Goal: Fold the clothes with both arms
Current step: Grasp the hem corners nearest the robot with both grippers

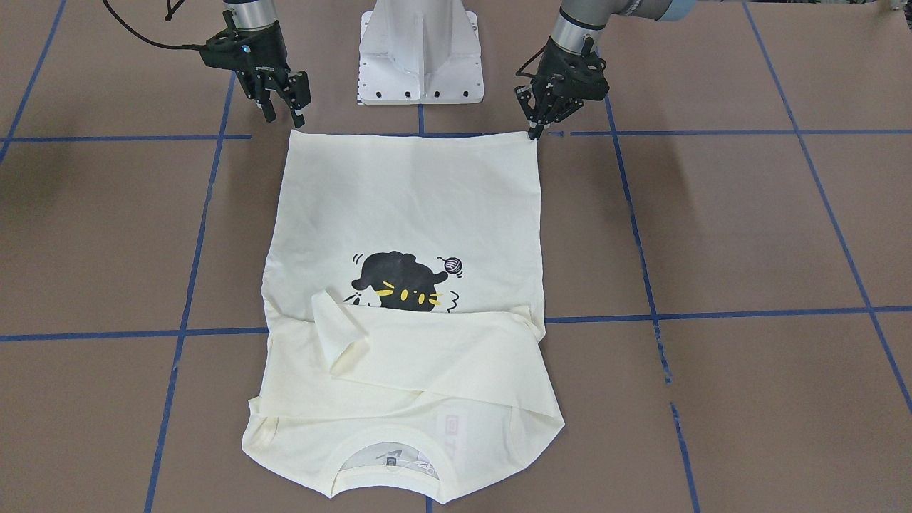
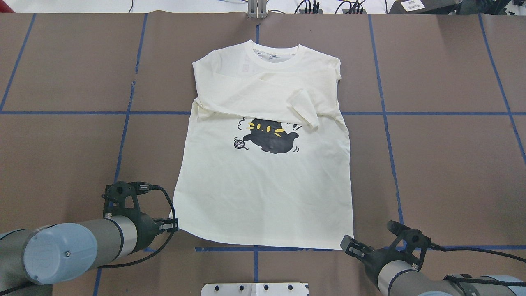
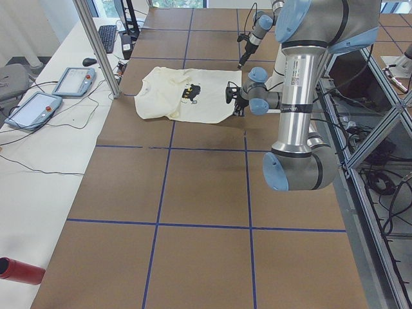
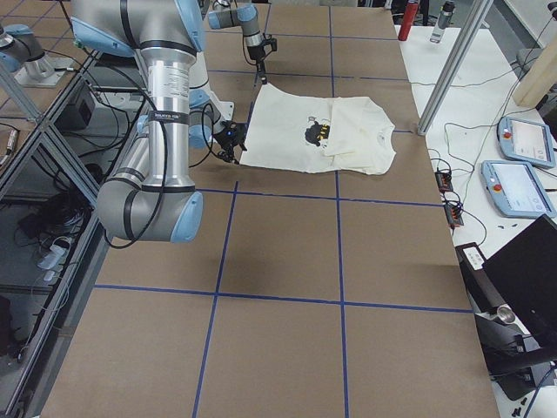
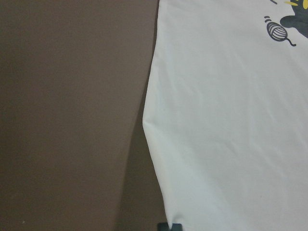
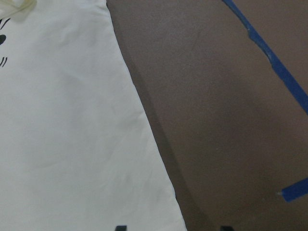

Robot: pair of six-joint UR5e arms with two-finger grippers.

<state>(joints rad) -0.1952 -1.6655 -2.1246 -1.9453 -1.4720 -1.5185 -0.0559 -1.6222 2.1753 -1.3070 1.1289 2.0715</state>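
Brown counter (image 1: 748, 235) with blue tape lines carries the cream cat-print T-shirt (image 1: 413, 206). It lies print up, sleeves (image 1: 442, 349) crossed over the chest and hem toward my base. My left pincer (image 1: 534, 130) looks pinched shut on 1 hem corner. My right pincer (image 1: 285, 117) stands spread, straddling the edge by the other corner and gripping nothing. I judge the right should close on both layers, then both lift evenly and carry the hem toward the collar (image 1: 390, 456), keeping it taut.

Bright, even light; soft shadows, slight blur
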